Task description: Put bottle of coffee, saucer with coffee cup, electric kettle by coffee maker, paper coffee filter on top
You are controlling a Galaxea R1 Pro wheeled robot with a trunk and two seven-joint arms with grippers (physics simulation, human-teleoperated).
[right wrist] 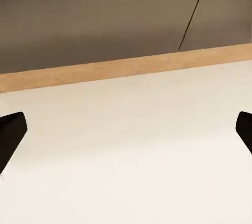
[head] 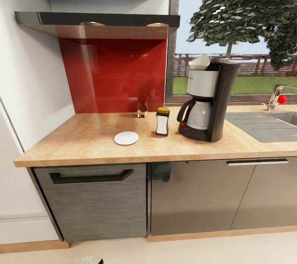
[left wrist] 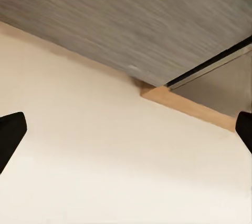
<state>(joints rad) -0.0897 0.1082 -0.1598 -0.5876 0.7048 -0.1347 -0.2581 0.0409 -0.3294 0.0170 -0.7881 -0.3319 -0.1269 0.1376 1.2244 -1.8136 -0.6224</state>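
Head view: bottle of coffee [head: 162,121] and saucer [head: 126,138] sit left of my coffee maker [head: 208,101]; both grippers hang spread, empty, floorward

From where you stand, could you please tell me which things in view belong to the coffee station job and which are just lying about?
Job things:
- coffee maker
- paper coffee filter on top of it
- bottle of coffee beside it
- saucer, no cup on it
- kitchen countertop
- kitchen shelf

Just there:
- sink
- tap
- small brownish object by the red backsplash
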